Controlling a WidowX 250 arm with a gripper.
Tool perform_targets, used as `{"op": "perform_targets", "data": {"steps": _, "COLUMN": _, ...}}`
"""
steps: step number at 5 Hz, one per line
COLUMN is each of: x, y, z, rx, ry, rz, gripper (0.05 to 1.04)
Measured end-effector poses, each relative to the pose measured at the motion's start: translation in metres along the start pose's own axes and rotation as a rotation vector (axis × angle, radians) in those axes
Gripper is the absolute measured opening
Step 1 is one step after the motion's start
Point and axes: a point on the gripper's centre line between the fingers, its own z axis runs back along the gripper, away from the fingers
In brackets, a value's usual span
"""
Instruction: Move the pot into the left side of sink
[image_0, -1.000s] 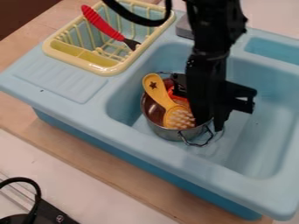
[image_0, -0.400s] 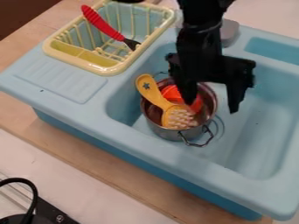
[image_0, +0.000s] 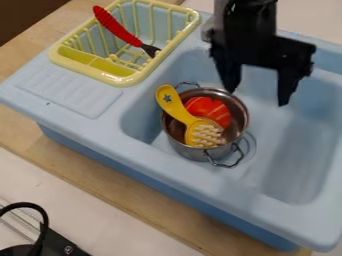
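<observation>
From fairly close above, the camera looks down at a slant onto the sink (image_0: 214, 185).

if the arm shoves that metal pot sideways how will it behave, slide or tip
The pot looks stiff, so it would probably keep its shape. It stands upright in the sink, so a low push may well slide it. The yellow brush leans over its rim and could shift or swing if the pot jolts.
</observation>
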Motion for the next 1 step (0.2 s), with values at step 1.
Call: {"op": "perform_targets", "data": {"steps": 1, "x": -0.0131, "y": -0.0049, "z": 0.0067, "rx": -0.061, "ry": 0.021, "rz": -0.023, "gripper": 0.995}}
